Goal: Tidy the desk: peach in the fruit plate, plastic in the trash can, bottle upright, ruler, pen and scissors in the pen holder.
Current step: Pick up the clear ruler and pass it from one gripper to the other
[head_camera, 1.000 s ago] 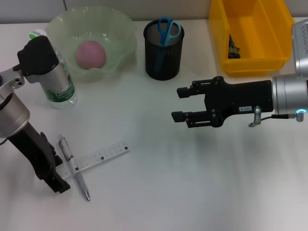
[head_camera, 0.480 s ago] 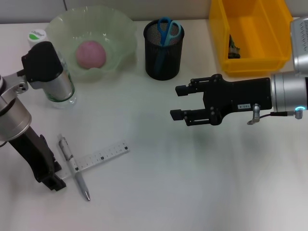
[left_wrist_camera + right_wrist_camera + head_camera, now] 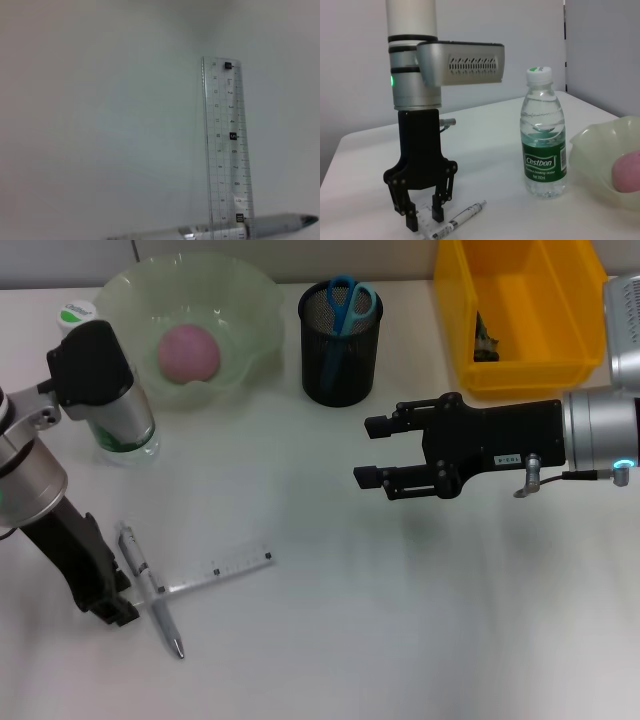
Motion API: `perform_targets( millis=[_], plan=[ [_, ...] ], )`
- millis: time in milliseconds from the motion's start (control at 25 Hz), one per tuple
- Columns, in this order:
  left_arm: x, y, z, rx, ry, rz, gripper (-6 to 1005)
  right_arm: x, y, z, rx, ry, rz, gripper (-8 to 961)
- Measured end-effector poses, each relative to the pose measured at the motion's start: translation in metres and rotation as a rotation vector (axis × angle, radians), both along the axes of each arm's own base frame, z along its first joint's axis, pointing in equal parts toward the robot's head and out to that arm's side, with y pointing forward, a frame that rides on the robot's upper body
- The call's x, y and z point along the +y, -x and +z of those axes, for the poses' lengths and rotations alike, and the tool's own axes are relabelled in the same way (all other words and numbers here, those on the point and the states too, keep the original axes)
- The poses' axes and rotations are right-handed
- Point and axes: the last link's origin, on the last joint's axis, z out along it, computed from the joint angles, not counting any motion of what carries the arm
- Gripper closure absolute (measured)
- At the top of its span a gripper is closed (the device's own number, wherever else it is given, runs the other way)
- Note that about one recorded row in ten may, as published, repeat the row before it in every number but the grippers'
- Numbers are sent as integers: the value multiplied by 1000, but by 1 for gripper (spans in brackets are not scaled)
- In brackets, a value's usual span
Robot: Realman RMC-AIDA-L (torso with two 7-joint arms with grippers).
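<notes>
**A:** At the near left corner of the desk [image 3: 330, 640], what do you see?

**B:** You see the left gripper [image 3: 112, 602] pointing down, its fingers [image 3: 438, 214] a narrow gap apart astride one end of the clear ruler [image 3: 215, 569]. The ruler lies flat, with the silver pen [image 3: 148, 586] crossing it at that end.

**A:** And your other arm?

**B:** The right gripper [image 3: 366, 453] hovers over mid-desk, fingers spread wide and holding nothing.

**A:** Where do the remaining items lie?

**B:** The peach [image 3: 188, 351] sits in the pale green fruit plate [image 3: 245, 300]. The water bottle [image 3: 115, 415] stands upright just beside it. The blue scissors [image 3: 347, 302] stand in the black mesh pen holder [image 3: 341, 360]. The yellow bin [image 3: 525, 320] sits at the far right.
</notes>
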Motion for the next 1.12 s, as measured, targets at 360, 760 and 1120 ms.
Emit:
perform_targets(
  millis=[360, 760, 1120],
  plan=[
    [2, -17, 17, -155, -24, -14, 614, 0, -2, 4, 9, -8, -13, 291],
    [-2, -18, 23, -419, -90, -3, 615, -2, -18, 20, 66, -57, -96, 291],
    [-10, -16, 10, -699, -163, 6, 616, -1, -30, 49, 235, -164, -222, 292]
  ],
)
